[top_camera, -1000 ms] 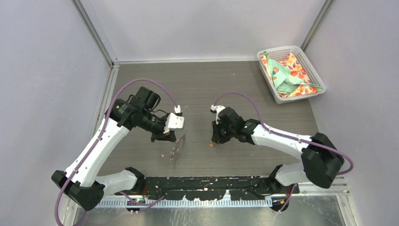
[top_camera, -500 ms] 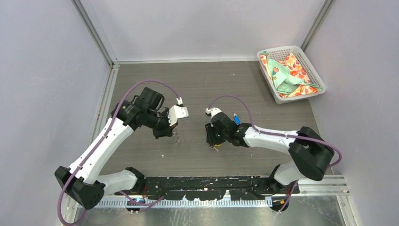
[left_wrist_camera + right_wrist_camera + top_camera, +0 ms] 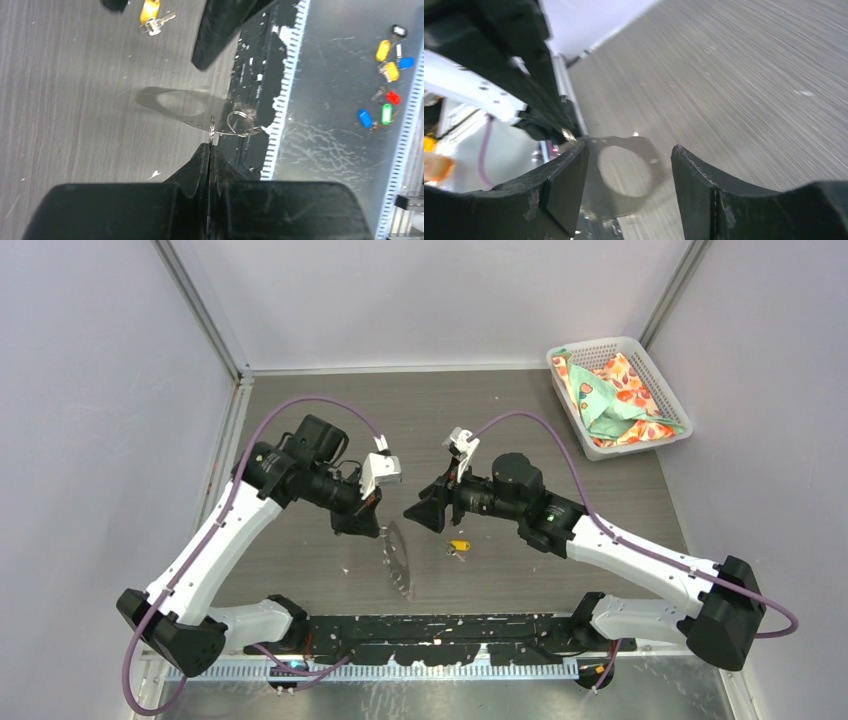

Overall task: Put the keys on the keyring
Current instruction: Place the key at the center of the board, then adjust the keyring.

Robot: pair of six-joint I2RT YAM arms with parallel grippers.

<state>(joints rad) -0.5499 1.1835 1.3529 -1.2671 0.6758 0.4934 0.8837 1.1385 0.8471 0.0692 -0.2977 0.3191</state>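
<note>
Grey bench (image 3: 300, 410), pale walls (image 3: 430, 300), basket (image 3: 600, 342) far-right; left fingers (image 3: 195, 167) clamped on hanging keyring (image 3: 398, 555), seemingly at its fitting; right fingers (image 3: 566, 185), closed a second before, stood apart, yellow key (image 3: 459, 545) on bench below.

Dark grey-brown wood grain streaks the table (image 3: 520, 420) at frame centre; pale lilac-grey walls (image 3: 100, 390) enclose it; the left arm (image 3: 215, 550) and right arm (image 3: 640, 560) show white shells and black joints, each trailed by a purple cable (image 3: 300, 405); the left gripper (image 3: 209, 147) and right gripper (image 3: 630, 147) are matt black; the keyring (image 3: 146, 98) is dull grey; the key (image 3: 459, 545) below centre has a yellow head and silver blade; upper right, a white basket (image 3: 572, 402) holds a cream cloth (image 3: 630, 375) with orange-red blotches and a mint-green cloth (image 3: 605, 410); yellow, blue, red and green tags (image 3: 390, 71) dot the scratched silver sheet (image 3: 325, 100) at the right of the left wrist view.
</note>
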